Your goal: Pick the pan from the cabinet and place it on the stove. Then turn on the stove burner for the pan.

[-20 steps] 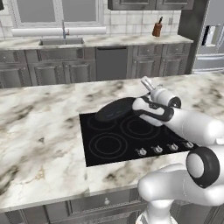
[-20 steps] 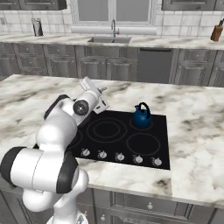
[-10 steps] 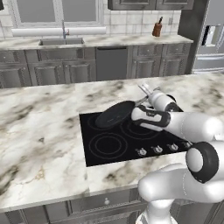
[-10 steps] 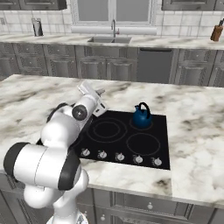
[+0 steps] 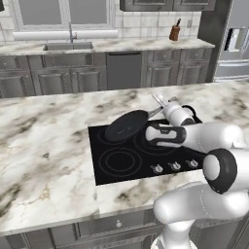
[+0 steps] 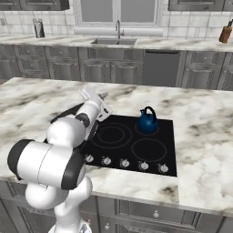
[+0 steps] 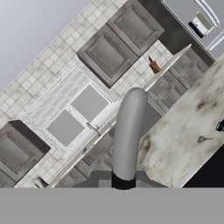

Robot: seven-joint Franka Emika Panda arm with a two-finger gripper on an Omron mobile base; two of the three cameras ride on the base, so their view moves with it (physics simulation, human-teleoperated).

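Marble bench (image 5: 44,151) all round, the stove (image 5: 116,170) lies under the pan (image 5: 127,125), tilted above its rear-left burner (image 5: 109,133), handle running back-right into the tool (image 5: 164,108) clamped on it.

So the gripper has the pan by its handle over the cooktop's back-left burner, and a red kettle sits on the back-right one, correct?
One thing is wrong: the kettle is blue, not red, as the right base view shows. The rest holds: the gripper is shut on the handle of the pan, held over the back-left burner of the cooktop.
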